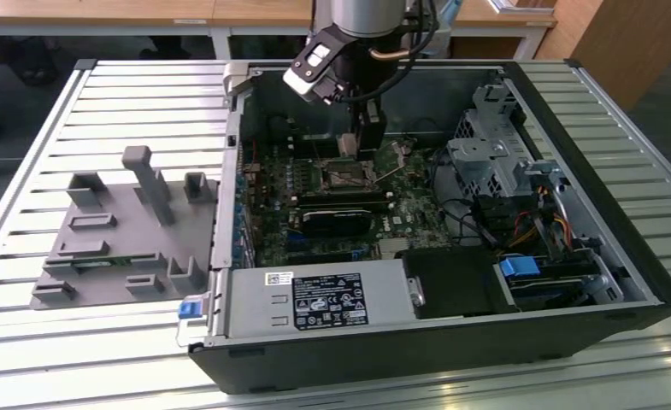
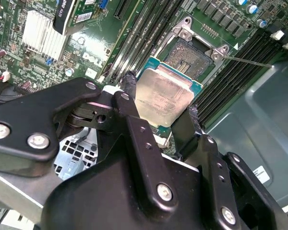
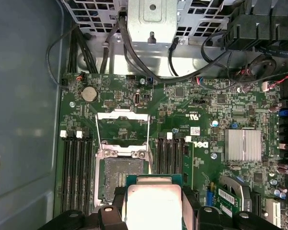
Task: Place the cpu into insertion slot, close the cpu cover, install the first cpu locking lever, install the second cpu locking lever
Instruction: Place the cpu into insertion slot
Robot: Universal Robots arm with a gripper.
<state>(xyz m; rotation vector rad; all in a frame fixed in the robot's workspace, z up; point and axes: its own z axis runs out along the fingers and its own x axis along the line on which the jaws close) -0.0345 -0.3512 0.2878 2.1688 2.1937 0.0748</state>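
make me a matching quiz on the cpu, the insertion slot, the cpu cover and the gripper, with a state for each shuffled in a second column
Column one
1. cpu
2. insertion slot
3. cpu cover
4. gripper

Column two
A. swung open, off the insertion slot
B. shut on the cpu
C. empty and uncovered
D. carried by the arm, not yet seated

Pairs: 1-D, 2-C, 3-A, 4-B
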